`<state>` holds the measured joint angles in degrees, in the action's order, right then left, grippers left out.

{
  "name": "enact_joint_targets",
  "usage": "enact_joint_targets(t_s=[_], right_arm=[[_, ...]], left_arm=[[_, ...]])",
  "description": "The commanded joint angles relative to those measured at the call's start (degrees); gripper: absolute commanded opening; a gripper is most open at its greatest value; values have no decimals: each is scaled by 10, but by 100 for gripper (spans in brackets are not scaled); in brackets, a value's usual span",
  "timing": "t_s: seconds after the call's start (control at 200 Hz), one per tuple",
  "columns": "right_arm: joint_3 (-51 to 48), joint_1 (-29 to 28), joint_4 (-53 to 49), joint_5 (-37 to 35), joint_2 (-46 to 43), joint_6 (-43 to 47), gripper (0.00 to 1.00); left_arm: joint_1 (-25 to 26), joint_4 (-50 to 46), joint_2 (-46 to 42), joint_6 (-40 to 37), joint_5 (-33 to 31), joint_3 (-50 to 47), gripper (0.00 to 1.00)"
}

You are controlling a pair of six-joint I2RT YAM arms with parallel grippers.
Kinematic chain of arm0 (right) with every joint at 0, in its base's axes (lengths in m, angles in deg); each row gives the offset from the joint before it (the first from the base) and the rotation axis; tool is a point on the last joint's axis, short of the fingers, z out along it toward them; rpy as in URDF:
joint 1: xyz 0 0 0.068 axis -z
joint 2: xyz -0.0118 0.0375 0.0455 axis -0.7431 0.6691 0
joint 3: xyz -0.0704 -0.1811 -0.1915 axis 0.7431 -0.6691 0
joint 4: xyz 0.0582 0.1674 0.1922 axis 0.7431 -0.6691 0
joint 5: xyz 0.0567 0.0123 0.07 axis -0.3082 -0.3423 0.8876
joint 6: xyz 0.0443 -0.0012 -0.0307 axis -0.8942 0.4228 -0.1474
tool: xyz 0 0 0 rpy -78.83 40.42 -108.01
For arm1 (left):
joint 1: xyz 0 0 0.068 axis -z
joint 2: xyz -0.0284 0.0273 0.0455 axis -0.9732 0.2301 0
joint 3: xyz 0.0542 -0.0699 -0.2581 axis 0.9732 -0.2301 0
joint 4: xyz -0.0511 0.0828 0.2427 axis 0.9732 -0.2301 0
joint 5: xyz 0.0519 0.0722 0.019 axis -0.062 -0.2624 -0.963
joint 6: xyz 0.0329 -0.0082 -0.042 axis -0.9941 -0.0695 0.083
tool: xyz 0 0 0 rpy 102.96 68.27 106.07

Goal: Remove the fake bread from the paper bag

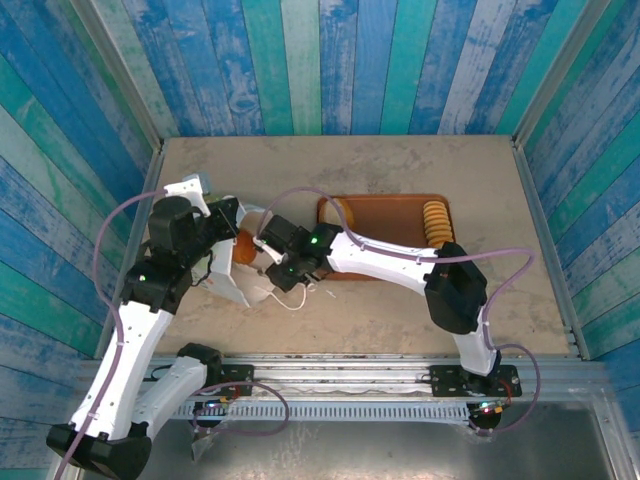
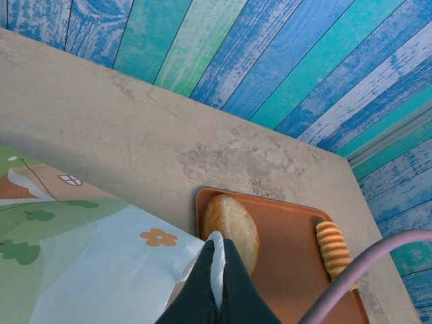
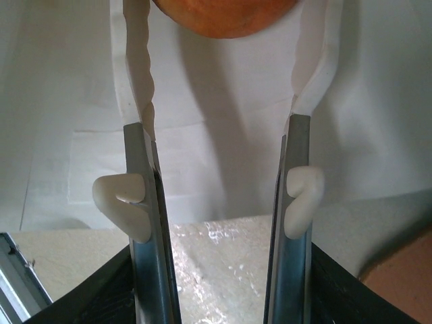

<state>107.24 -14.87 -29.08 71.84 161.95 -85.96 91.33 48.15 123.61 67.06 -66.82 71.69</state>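
Left of the tray (image 2: pixel 287 270), the left gripper (image 2: pixel 216 255) is pinched tight on the rim of the bag (image 2: pixel 101 270), with a fold of white paper showing between its fingers. My reading is that it lifts and steadies the mouth so the other arm has a way in. Print on the bag's side shows green hills, a small house with a window and an orange flower (no words, brand or label that I can read). At the bag's mouth, on the side facing the tray, the right gripper (image 3: pixel 223 61) reaches inside with its jaws standing apart and nothing in them. An orange-brown bun (image 3: pixel 226 17) lies just past its tips, roughly centred in the gap, which suggests a line-up for a grab; whether the pads touch it I cannot tell. On the tray a pale oval loaf (image 2: pixel 233 226) sits at the end nearest the bag and a ridged roll (image 2: pixel 334 246) at the far end, well apart, so those two are out already. Any other bread in the bag is hidden by paper.
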Motion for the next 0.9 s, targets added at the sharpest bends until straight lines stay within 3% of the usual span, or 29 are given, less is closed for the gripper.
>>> enact_joint_targets(t_s=[0.0,0.671,0.897], right_arm=[[27,-2,-4,9,16,8,57],[52,13,19,68,53,13,63],[71,13,19,87,75,11,59]], left_arm=[[1,23,-3,1,8,-4,0],[0,26,-3,0,11,-2,0],[1,26,-3,2,12,-1,0]])
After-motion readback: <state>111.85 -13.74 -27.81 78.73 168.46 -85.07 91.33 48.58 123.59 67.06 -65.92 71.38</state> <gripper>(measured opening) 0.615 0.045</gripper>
